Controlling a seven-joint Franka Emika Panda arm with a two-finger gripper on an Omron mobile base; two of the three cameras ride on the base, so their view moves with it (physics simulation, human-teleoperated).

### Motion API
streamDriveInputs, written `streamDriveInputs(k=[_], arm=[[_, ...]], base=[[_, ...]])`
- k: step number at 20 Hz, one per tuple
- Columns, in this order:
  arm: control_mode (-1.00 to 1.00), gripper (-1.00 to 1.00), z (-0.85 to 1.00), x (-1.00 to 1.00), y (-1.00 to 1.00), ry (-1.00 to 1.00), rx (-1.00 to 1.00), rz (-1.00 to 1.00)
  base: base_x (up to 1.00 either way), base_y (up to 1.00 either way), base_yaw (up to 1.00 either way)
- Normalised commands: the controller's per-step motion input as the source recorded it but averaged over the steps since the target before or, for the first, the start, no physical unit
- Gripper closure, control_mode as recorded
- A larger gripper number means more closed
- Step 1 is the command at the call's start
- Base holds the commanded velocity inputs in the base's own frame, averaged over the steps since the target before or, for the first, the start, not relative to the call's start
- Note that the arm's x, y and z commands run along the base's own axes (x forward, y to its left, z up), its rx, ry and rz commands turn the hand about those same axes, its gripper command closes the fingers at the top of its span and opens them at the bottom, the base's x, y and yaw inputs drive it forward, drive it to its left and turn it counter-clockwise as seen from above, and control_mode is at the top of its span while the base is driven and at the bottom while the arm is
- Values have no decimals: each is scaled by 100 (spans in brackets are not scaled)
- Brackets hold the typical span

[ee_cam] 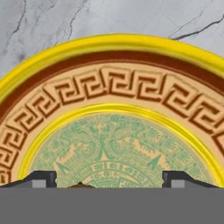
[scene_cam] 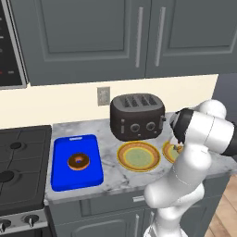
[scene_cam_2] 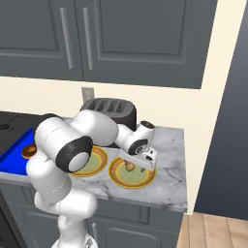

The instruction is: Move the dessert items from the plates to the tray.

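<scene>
The donut (scene_cam: 78, 161) lies flat in the middle of the blue tray (scene_cam: 62, 178), which sits on the marble counter (scene_cam: 109, 173) just right of the black stovetop (scene_cam: 21, 162). Right of the tray are 2 plates. The left plate (scene_cam: 139, 156) holds nothing and sits just in front of the dark toaster (scene_cam: 137, 116). The right plate (scene_cam_2: 117, 173) sits near the counter's right end, and the small pastry lump (scene_cam_2: 129, 166) rests on its pale green centre.

The gripper (scene_cam_2: 138, 166) hangs low over the right plate, pointing down, with the lump at its fingers. In the hand view the 2 fingertips (ee_cam: 41, 178) stand wide apart at the bottom edge, so the hand is spread. A sliver of brown (ee_cam: 80, 185) shows between them, probably the top of the lump. Whether the fingers touch the lump cannot be told. That view looks down on the plate's gold rim (ee_cam: 109, 43), its brown key-pattern band and green centre, with grey marble beyond the far edge.
</scene>
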Motion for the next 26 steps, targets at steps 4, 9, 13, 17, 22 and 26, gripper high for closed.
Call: streamDriveInputs(k=[4,9,13,17,22,26], arm=[[-100,100,-3,0,0,0,0,0],[-100,100,0,0,0,0,0,0],[-100,100,11,0,0,-1,0,-1],[-100,100,14,0,0,-1,1,-2],[-100,-100,0,0,0,0,0,0],[-100,-100,0,0,0,0,0,0]], base=[[0,0,0],[0,0,0],[0,0,0],[0,0,0],[0,0,0],[0,0,0]])
